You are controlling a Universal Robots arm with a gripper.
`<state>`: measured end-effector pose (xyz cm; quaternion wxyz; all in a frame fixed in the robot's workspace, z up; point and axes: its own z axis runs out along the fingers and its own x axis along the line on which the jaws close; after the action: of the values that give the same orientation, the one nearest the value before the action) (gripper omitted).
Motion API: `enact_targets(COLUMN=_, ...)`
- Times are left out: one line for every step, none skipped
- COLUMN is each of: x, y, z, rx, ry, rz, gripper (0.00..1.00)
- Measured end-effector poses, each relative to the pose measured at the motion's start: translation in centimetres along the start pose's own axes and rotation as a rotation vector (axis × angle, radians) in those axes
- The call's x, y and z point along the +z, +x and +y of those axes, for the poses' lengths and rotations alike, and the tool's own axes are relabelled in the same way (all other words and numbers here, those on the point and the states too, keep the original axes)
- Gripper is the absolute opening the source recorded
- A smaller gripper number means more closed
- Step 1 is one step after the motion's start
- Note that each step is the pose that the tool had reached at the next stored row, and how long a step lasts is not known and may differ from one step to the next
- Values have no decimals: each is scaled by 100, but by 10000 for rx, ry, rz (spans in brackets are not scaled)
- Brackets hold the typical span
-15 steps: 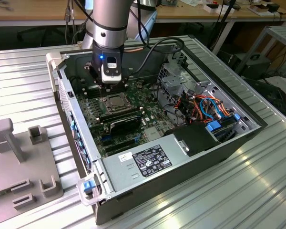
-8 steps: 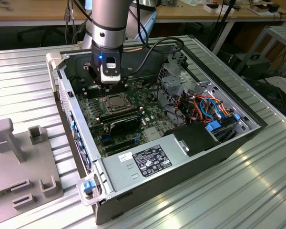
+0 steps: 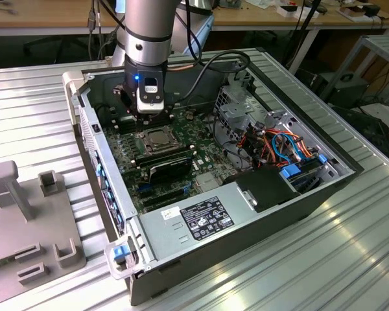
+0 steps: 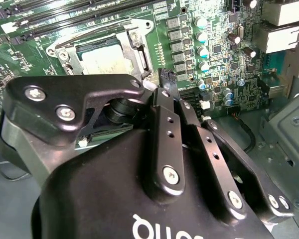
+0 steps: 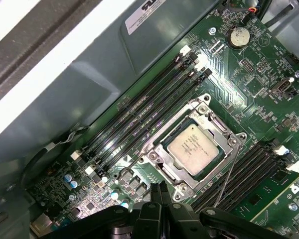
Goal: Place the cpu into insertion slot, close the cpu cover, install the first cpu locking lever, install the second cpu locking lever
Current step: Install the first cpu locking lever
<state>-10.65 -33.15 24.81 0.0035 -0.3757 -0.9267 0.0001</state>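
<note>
- Silvery cpu (image 3: 159, 137) lies flat in the slot, mid-board inside the open case (image 3: 266, 214), per the exterior view. Gripper (image 3: 149, 114) hangs on the arm (image 3: 146, 39) right over the board (image 3: 201, 170). The cpu sits just beside the tips, on the camera-facing side and a touch toward the exterior view's right. Fingers too hidden here to judge.
- Second wrist view: gripper (image 4: 168, 80) fingers look pressed together, w/ nothing pinched. The cpu (image 4: 105, 60) is just past the tip, w/ the cover (image 4: 135, 50) framing it. A shiny lever (image 4: 97, 34) runs along the far side of the cover, its long axis approx parallel to the memory slots (image 4: 79, 11) beyond. Can't tell if it's latched or raised.
- First wrist view: fingertips (image 5: 154, 191) meet side by side, so gripper (image 5: 160, 190) = closed and empty. It sits near one corner of the cover (image 5: 217, 119), not touching it as far as I can see.
- Same view: cpu (image 5: 193, 144) is square in the slot (image 5: 175, 130) and the cover lies down around it, chip showing thru the window. So seating + cover look done, in my judgement.
- Same view: a thin rod (image 5: 228, 177), prob. a lever, slants from the cover's side out over the memory slots (image 5: 249, 172). Its free end is nearer the gripper than its hinge end. Looks unlatched, but that's a guess.
</note>
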Motion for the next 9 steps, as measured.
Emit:
enact_targets(x=0, y=0, z=0, rx=-1, ry=-1, rz=1, gripper=11)
enact_targets(x=0, y=0, z=0, rx=-34, ry=-1, rz=1, gripper=11)
enact_targets(x=0, y=0, z=0, rx=-149, ry=-1, rz=1, gripper=11)
enact_targets(x=0, y=0, z=0, rx=-362, ry=2, rz=1, gripper=11)
enact_targets(x=0, y=0, z=0, rx=-537, ry=3, rz=0, gripper=11)
enact_targets(x=-1, y=0, z=-1, rx=-814, ry=4, rz=-1, gripper=11)
enact_targets(x=-1, y=0, z=0, rx=-893, ry=5, rz=-1, gripper=11)
enact_targets(x=-1, y=0, z=0, rx=-911, ry=5, rz=-1, gripper=11)
enact_targets(x=-1, y=0, z=0, rx=-912, ry=5, rz=-1, gripper=11)
